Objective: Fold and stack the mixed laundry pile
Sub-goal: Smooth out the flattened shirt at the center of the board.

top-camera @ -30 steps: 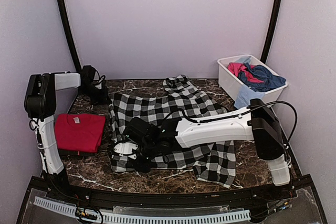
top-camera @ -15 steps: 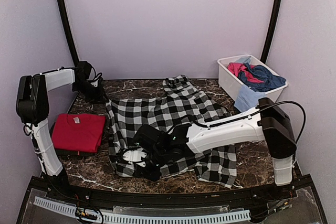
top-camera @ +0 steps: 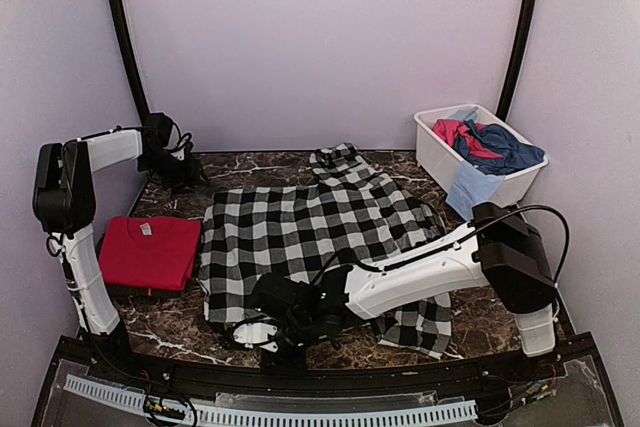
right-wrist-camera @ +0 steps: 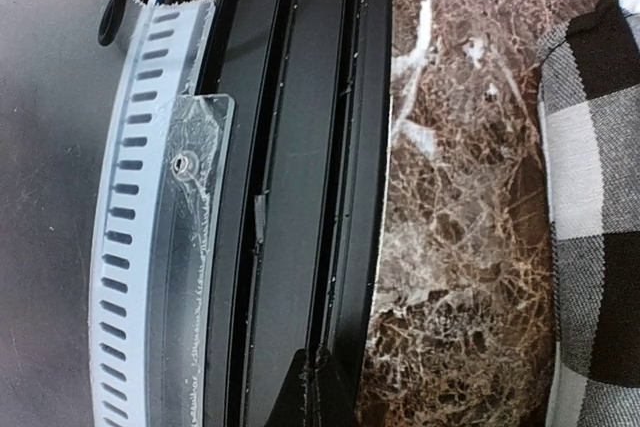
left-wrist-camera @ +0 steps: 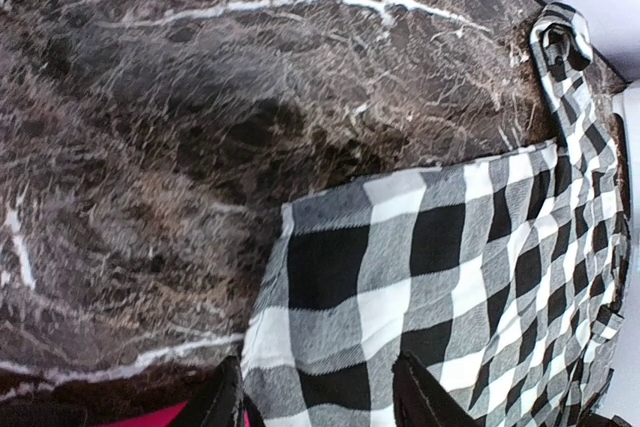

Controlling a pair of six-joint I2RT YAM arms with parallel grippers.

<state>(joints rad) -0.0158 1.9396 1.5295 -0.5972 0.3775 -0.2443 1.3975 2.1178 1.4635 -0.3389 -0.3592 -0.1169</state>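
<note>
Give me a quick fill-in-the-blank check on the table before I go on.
1. In the overhead view, the folded red tee lies ___ of the checked shirt.
2. The tub holding unfolded clothes is ___.
3. The left fingers stand ___ above the shirt's corner.
4. The right fingers are ___, with no cloth seen between them.
Missing words: left; white; open; shut.

The garment (top-camera: 300, 227) is black-and-white checked, the tee (top-camera: 150, 252) red, the tub (top-camera: 432, 159) white, the table (top-camera: 170, 322) brown, white-veined.
</note>
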